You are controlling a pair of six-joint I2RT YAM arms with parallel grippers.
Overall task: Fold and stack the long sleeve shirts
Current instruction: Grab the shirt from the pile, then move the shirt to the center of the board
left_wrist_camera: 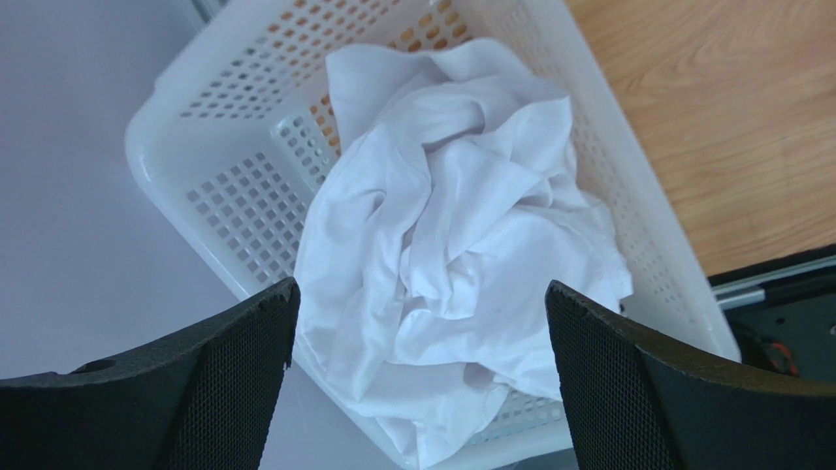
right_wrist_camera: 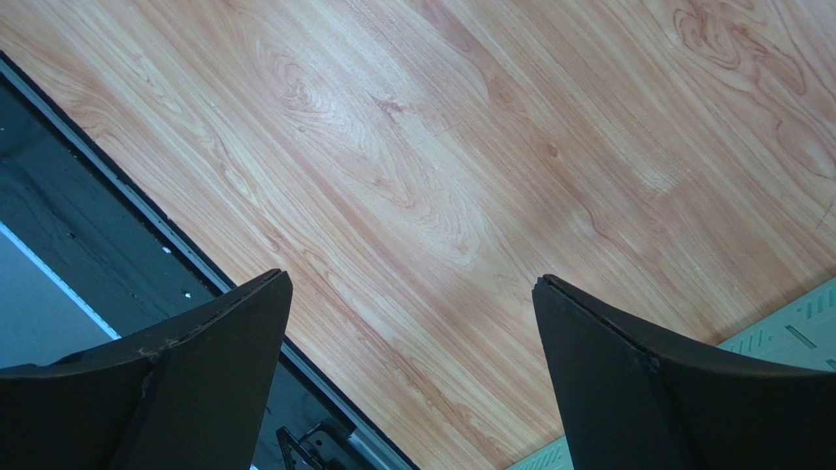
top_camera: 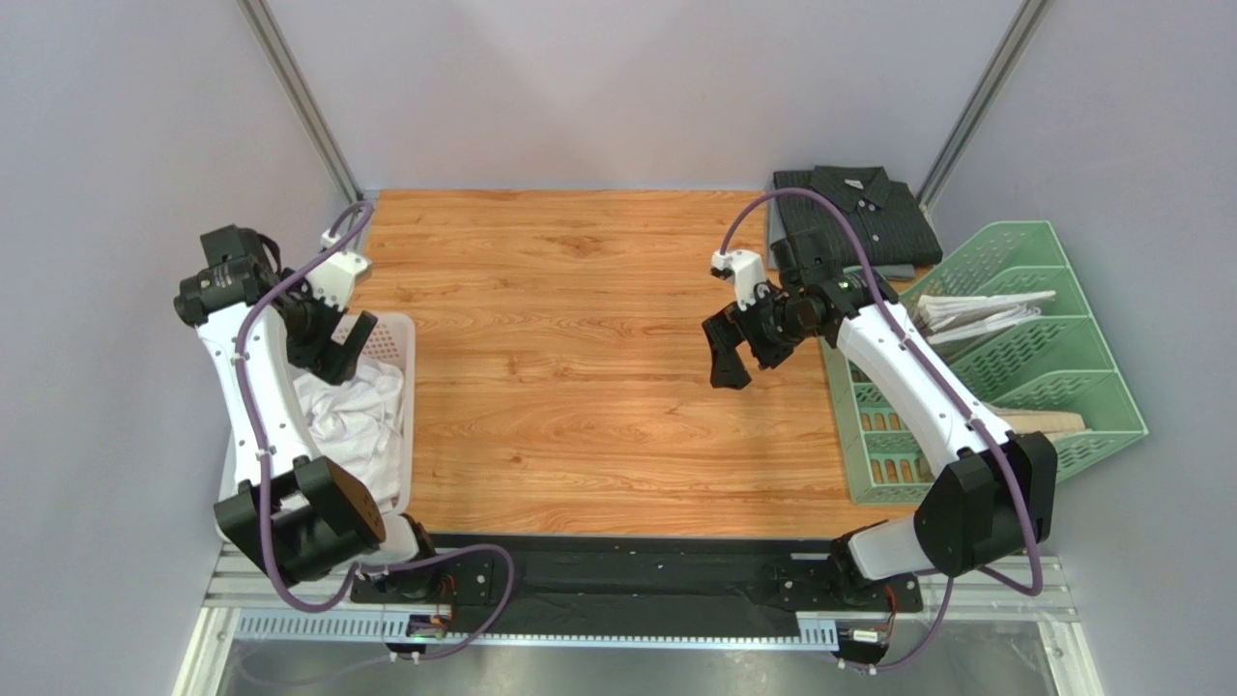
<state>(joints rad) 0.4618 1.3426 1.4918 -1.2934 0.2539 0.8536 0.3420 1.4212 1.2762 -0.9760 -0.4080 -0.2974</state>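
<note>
In the left wrist view, seeing the left gripper (left_wrist_camera: 420,286) hanging spread wide right over the white shirt (left_wrist_camera: 451,225) bunched in the basket (left_wrist_camera: 196,108), and in the top external view the right gripper (top_camera: 736,353), also spread, being well apart to the right.

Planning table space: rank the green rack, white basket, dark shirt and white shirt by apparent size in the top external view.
1. green rack
2. white basket, partly behind the left arm
3. dark shirt
4. white shirt, crumpled, partly hidden
</note>
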